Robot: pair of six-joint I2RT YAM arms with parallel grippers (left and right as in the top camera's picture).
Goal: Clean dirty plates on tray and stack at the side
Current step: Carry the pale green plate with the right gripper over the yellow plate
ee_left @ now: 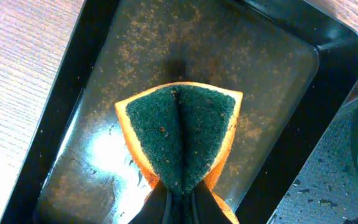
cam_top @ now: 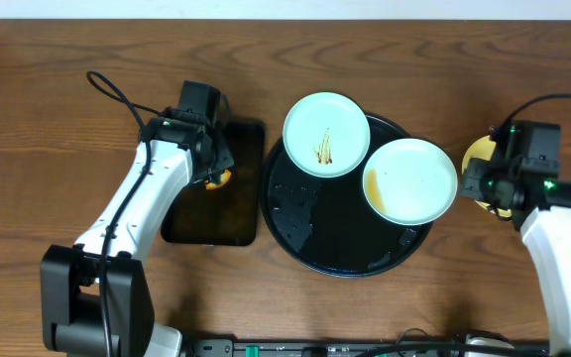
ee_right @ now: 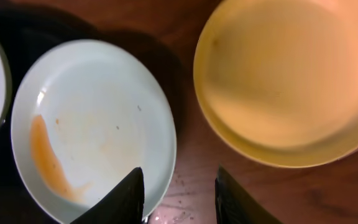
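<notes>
"Three plates to enter, checker. Item one: mint plate [cam_top: 325, 134], dark streaks in its centre, upper middle of the overhead frame, on the round tray [cam_top: 310, 223] with its far edge over the rim. Item two: second mint plate [cam_top: 409, 178], brown smear along its left side, on the right part of that tray, also overhanging. Item three: yellow plate [ee_right: 284, 81], off the tray on the table [cam_top: 57, 119], right of frame, partly under the right arm; no smear visible."

"Tools, clerk?"

"Left gripper [ee_left: 180, 200]: jaws pinching a sponge [ee_left: 179, 134], green face creased by the squeeze, above the rectangular tray [ee_left: 278, 68]. Right gripper [ee_right: 179, 196]: jaws spread, nothing between them, over the gap between items two and three."

"Handling notes?"

"Judged light, stiff, shallow, glossy. Droplets on the round tray suggest a wet base, so a plate may skate under scrubbing. Probably breakable if dropped; material uncertain. Best hold: the raised rim, one finger above and one below, at the overhanging edge where a finger can slip beneath. Sponge soft, yields readily."
</notes>
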